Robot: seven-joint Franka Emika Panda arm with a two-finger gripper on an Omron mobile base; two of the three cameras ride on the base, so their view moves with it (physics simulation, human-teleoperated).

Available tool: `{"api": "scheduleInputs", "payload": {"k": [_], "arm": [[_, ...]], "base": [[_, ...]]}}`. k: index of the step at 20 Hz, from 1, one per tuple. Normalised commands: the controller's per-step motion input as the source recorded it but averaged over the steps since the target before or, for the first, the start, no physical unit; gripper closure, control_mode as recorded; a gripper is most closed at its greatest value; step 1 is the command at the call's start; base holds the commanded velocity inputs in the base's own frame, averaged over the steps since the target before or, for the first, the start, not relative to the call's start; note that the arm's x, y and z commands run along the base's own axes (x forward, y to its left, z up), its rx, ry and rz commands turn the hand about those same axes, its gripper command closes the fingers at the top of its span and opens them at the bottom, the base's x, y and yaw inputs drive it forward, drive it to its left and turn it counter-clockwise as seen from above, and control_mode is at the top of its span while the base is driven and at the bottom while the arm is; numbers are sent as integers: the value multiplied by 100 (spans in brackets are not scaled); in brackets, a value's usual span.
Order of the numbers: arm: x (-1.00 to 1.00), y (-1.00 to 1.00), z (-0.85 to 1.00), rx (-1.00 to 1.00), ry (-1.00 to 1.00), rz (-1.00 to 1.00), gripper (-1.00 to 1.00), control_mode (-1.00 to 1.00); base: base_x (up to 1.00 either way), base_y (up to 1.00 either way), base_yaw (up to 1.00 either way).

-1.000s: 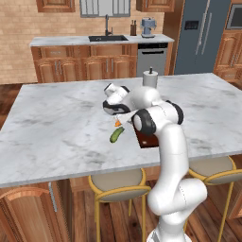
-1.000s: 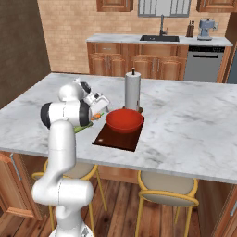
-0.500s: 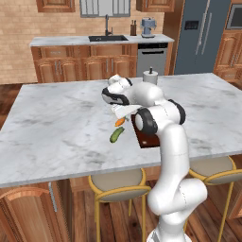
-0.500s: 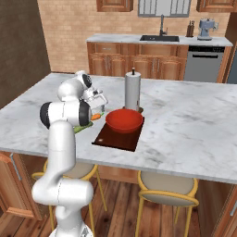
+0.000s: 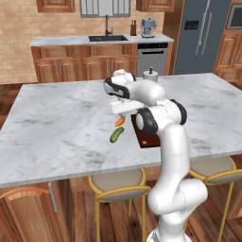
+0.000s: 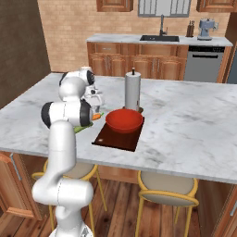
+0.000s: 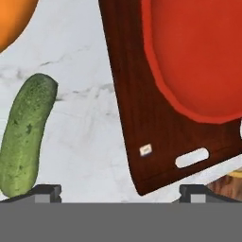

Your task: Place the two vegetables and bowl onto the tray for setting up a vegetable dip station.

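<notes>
The tool (image 7: 120, 191) hangs wide open and empty over the cucumber (image 7: 26, 137) beside the tray (image 7: 137, 118), probably to pick it.

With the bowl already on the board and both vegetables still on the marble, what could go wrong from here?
1. The small orange carrot and dark green cucumber lie close together; the open gripper descending on one may nudge the other.
2. The round red bowl covers much of the dark reddish-brown board, leaving a narrow bare strip, so a vegetable might roll off.
</notes>
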Motion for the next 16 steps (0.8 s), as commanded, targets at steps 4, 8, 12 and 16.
{"api": "scheduleInputs", "payload": {"k": [4, 8, 12, 16], "arm": [[0, 28, 2, 4, 0, -36, -100, -100], [0, 23, 0, 1, 0, -31, -100, -100], [0, 13, -2, 0, -3, -19, -100, -100], [4, 9, -4, -1, -6, -12, -100, -100]], "base": [[0, 0, 0], [0, 0, 0], [0, 0, 0], [0, 0, 0]]}}
